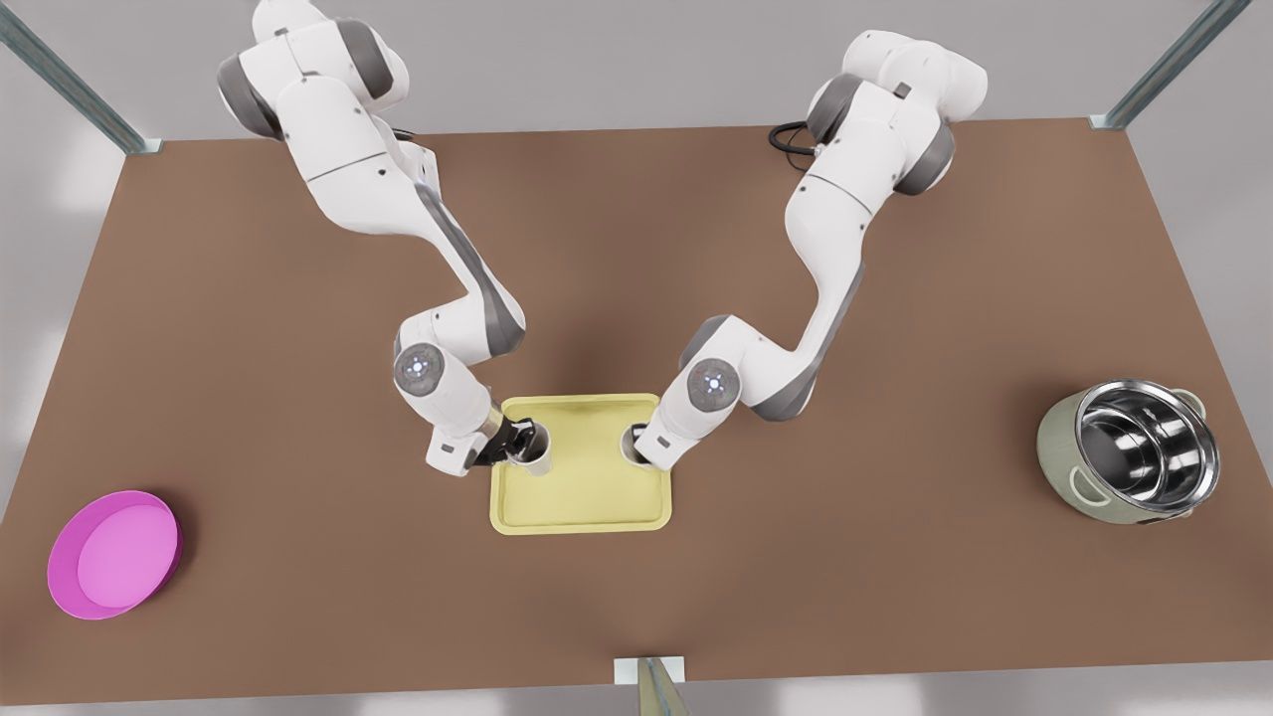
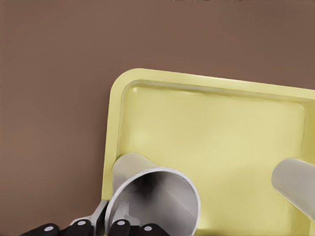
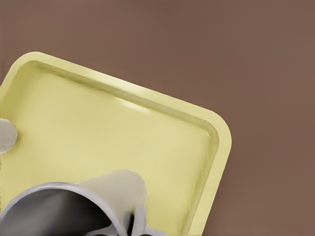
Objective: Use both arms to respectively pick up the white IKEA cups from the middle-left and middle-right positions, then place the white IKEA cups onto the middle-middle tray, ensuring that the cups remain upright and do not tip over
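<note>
The yellow tray [image 1: 582, 502] lies with its long sides running left to right, each upright cup on it mouth-up, the left gripper [image 1: 509, 445] clamping one cup [image 1: 537, 452], the right gripper [image 1: 644, 447] clamping the other cup [image 1: 631, 445].

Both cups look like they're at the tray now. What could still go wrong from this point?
1. The left gripper has its cup right by the tray rim; set down on that rim, it might tip.
2. The right gripper also holds its cup near the opposite rim, so the same could happen there.
3. A finger sits inside each cup, as the wrist views show; pulling away sideways could drag a cup over.
</note>
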### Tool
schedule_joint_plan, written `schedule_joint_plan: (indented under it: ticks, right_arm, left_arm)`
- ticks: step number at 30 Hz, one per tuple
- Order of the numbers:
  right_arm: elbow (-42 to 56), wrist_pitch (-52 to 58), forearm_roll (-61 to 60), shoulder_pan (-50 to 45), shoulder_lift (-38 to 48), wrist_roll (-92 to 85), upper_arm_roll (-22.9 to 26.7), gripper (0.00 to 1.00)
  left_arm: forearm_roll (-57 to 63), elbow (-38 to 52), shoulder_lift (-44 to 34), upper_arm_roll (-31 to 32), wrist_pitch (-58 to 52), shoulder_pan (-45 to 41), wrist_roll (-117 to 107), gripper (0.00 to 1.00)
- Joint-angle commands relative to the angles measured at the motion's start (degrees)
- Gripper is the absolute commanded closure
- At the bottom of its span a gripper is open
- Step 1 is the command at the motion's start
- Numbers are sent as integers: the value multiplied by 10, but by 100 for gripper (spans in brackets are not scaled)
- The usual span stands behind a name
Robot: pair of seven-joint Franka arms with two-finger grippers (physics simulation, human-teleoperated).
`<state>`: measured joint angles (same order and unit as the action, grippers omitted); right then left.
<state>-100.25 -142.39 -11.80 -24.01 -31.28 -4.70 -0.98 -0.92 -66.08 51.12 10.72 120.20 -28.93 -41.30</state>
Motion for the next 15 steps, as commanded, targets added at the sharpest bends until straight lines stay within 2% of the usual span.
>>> schedule_joint_plan:
  ticks: [1,4,5,6,12,13,14,15]
  right_arm:
    - [8,0,-3,-3,-8,109,0,79]
    - [8,-3,-3,-7,-16,108,1,79]
    - [8,-3,-2,-7,-17,108,1,79]
    - [8,-3,-2,-7,-25,108,1,79]
    - [13,-3,-2,-5,-47,116,2,79]
    - [13,-3,-2,-4,-51,116,2,79]
    - [13,-3,-2,-3,-53,116,2,33]
    - [13,-7,-2,-2,-55,116,2,0]
  left_arm:
    - [0,1,0,0,9,0,-210,73]
    - [-1,1,0,0,9,2,-210,74]
    - [-1,0,-1,0,8,2,-212,78]
    - [-2,1,-1,1,8,2,-212,79]
    - [-3,-1,10,2,24,3,-222,78]
    - [-3,-1,13,2,26,3,-221,75]
    - [-3,-1,13,2,30,4,-221,74]
    - [-3,-1,13,2,32,4,-220,71]
